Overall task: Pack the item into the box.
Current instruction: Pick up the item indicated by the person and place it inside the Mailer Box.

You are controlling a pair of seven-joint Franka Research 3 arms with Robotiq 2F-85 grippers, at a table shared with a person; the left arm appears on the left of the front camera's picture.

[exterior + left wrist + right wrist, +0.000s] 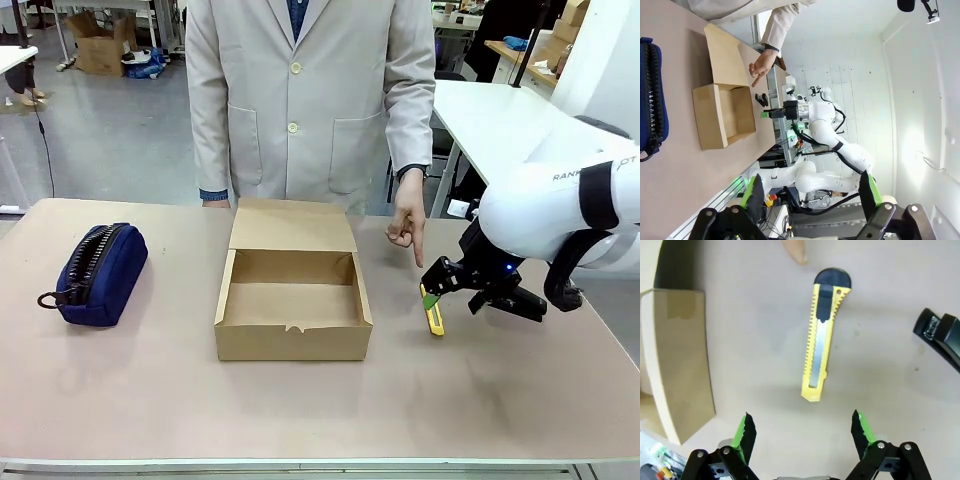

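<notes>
The item, a slim yellow utility knife [433, 319] with a black tip, lies flat on the table right of the box. In the right wrist view the knife [822, 340] lies lengthwise ahead of my open right gripper [802, 432], untouched. My right gripper [440, 291] hovers just short of its near end. The brown cardboard box [290, 341] stands open mid-table with its lid flap folded back; its corner [682, 365] shows left of the knife. A person's finger [417, 252] points down at the table beside the knife. My left gripper [810, 192] is open, held high off the table.
A navy zipped pouch [98, 272] lies at the table's left. A black stapler [940, 335] sits right of the knife, close to the gripper's side. The person stands at the far edge behind the box. The box interior is bare.
</notes>
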